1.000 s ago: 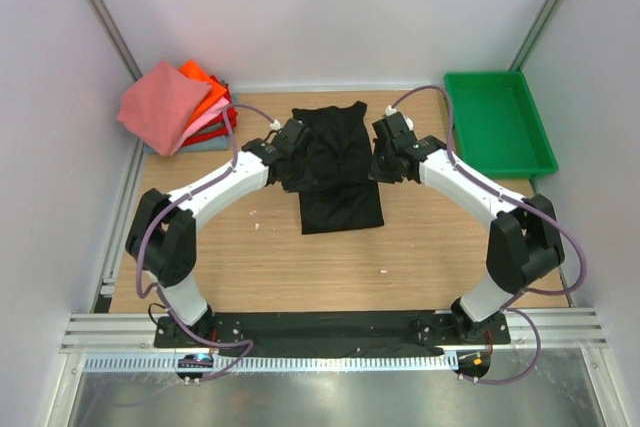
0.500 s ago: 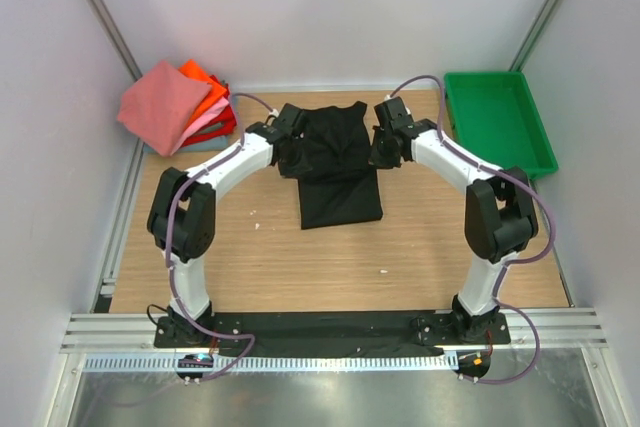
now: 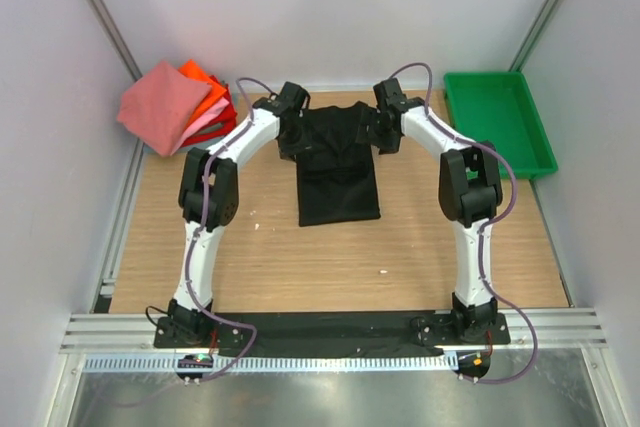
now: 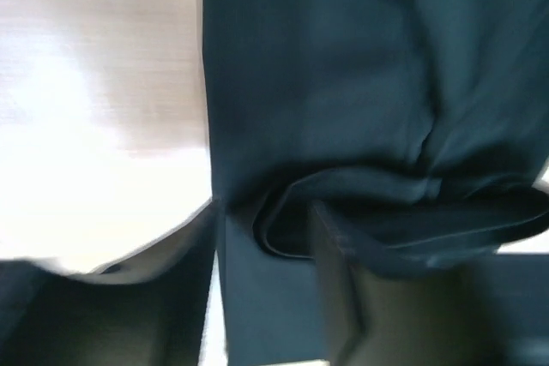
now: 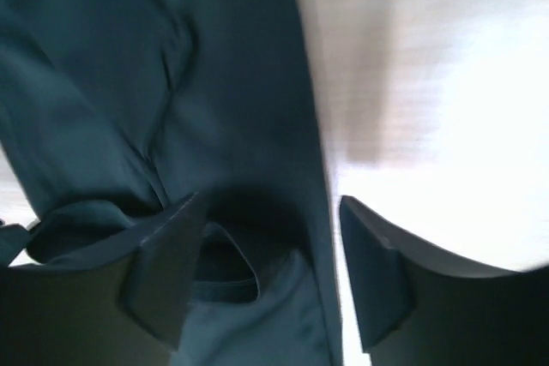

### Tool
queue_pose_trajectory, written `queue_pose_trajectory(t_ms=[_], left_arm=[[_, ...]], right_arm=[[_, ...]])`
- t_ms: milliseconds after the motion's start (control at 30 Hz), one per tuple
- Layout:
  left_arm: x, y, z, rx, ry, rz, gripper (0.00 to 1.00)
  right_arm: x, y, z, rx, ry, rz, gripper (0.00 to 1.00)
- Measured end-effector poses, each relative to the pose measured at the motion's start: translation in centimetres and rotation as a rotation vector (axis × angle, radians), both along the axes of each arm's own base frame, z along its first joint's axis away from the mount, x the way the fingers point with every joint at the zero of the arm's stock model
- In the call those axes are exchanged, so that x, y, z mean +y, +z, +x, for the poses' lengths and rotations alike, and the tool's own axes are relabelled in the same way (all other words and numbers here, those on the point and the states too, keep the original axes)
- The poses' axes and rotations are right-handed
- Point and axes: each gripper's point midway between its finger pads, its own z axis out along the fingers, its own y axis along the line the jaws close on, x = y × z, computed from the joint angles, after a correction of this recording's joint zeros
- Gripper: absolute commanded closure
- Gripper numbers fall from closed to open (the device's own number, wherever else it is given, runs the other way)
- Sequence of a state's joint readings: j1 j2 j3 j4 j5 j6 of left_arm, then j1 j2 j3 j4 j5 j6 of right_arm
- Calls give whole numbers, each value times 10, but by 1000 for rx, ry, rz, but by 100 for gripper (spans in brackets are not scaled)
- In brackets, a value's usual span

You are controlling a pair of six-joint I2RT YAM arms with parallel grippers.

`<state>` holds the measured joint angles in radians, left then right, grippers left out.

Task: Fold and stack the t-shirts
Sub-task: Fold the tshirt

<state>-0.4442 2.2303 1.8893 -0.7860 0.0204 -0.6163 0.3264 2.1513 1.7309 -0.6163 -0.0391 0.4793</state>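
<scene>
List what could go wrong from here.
1. A bunched fold of the black t-shirt sits between the parted fingers of the left gripper and right gripper; lifting away may snag it and undo the fold.
2. The shirt's far end looks rumpled, so it may stack unevenly.

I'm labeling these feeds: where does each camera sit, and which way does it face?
Top external: above, behind the bases, looking down at the table, both arms, black t-shirt.
Left wrist: on the left arm, looking down past the left gripper at the shirt's edge.
Right wrist: mirrored, past the right gripper.
Shared: the black t-shirt, in all three.
</scene>
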Motion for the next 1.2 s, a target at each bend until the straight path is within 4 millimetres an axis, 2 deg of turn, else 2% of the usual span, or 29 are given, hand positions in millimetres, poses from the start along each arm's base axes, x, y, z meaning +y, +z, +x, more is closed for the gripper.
queue_pose_trajectory(t_ms=[33, 67, 133, 200, 233, 300, 367, 467, 500, 533, 633, 800, 867, 967, 1033, 1200], left_arm=[[1, 5, 9, -4, 6, -1, 40], [1, 12, 19, -23, 8, -5, 37], [6, 29, 30, -49, 20, -8, 31], [13, 51, 38, -95, 31, -1, 31], [17, 60, 39, -113, 37, 1, 31], [26, 79, 31, -138, 47, 5, 32], [34, 91, 12, -145, 48, 4, 34], [40, 101, -28, -149, 35, -12, 38], [39, 99, -42, -143, 24, -21, 39], [35, 96, -54, -142, 11, -34, 40], [20, 68, -85, -96, -30, -53, 42], [1, 14, -136, 23, -90, -38, 44], [-2, 5, -148, 43, -106, -36, 44], [2, -1, -161, 60, -100, -39, 44], [6, 3, -165, 51, -95, -45, 44], [9, 28, -168, -10, -93, -84, 44]], right_arm=[[-3, 5, 9, -6, -6, 0, 26], [-5, 13, 18, -23, -11, 3, 25], [-9, 31, 29, -55, -21, 5, 24], [-17, 52, 35, -103, -37, 7, 23], [-21, 59, 31, -117, -43, 7, 23], [-28, 71, 10, -123, -44, 9, 24], [-30, 77, -16, -123, -30, 26, 34], [-21, 77, -56, -114, 21, 99, 50], [-15, 74, -67, -101, 42, 121, 54], [-7, 69, -74, -86, 68, 141, 61], [24, 50, -87, -35, 150, 183, 64], [68, 17, -98, 47, 252, 205, 66], [79, 8, -93, 64, 271, 208, 66], [86, 1, -76, 59, 272, 207, 66], [88, 0, -60, 51, 266, 197, 66], [92, 3, -7, 0, 250, 165, 65]])
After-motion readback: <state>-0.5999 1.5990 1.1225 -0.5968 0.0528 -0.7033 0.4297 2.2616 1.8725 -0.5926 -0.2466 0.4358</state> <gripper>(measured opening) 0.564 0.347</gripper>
